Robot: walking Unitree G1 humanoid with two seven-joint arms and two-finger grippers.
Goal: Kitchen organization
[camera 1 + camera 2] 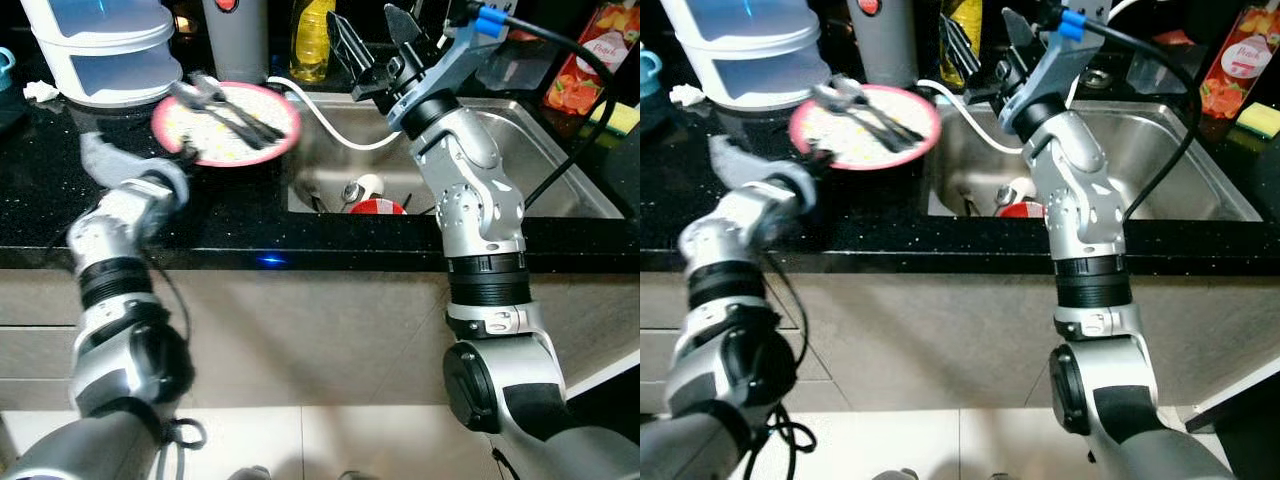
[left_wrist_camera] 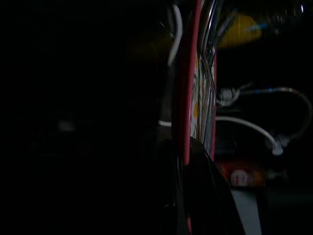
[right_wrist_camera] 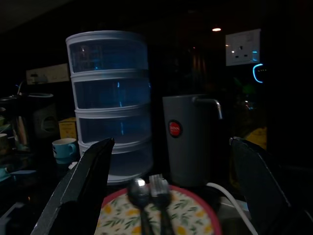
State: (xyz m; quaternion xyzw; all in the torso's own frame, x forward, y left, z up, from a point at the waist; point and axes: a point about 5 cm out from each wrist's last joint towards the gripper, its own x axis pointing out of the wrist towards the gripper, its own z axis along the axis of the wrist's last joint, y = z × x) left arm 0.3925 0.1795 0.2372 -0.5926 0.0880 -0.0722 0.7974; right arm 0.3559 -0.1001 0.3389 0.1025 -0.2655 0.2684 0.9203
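A pink-rimmed plate (image 1: 225,130) with a leafy pattern is held up off the black counter by my left gripper, beside the sink, carrying a spoon and a fork (image 1: 228,108). My left gripper (image 1: 186,150) is at the plate's near left rim. In the left wrist view the red rim (image 2: 185,98) runs edge-on between the fingers, so the gripper is shut on the plate. My right gripper (image 1: 377,42) is raised above the sink's left side, open and empty. Its wrist view looks between the wide-spread fingers (image 3: 83,188) at the plate (image 3: 161,215) and cutlery.
The steel sink (image 1: 545,140) holds a red item (image 1: 378,207) and a white piece (image 1: 366,186), and a white cable (image 1: 330,125) runs over its rim. Along the back stand a stacked plastic container (image 1: 100,50), a grey jug (image 1: 236,35), a yellow bottle (image 1: 312,35) and a juice carton (image 1: 590,62).
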